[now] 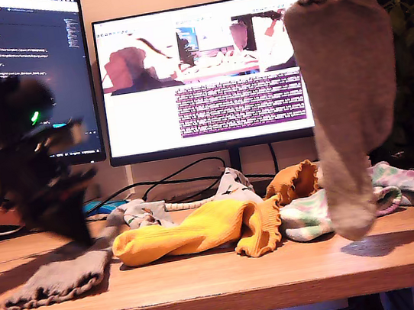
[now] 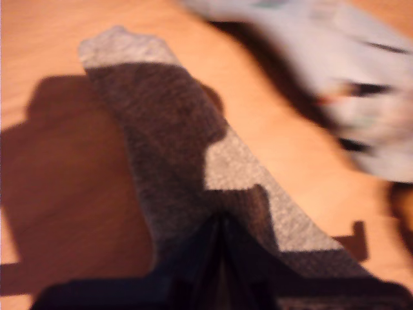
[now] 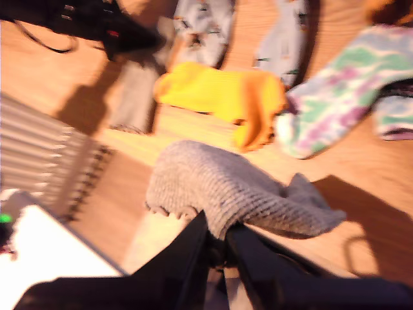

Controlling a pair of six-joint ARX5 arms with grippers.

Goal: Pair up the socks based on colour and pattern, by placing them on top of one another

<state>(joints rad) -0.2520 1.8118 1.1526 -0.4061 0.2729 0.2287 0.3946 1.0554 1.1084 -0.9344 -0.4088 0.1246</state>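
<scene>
One grey ribbed sock (image 1: 347, 97) hangs in the air at the exterior view's right, toe down; its twin (image 1: 55, 278) lies flat on the desk at that view's left. Between them lie a mustard-yellow sock (image 1: 195, 232) with a frilly cuff, a second mustard one (image 1: 294, 181), pale printed socks (image 1: 230, 183) and fuzzy green-purple-white socks (image 1: 312, 216).

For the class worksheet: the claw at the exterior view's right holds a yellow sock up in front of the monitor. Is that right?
Not quite: the sock hanging there is grey, not yellow, as the exterior view shows. The yellow sock lies on the table.
</scene>
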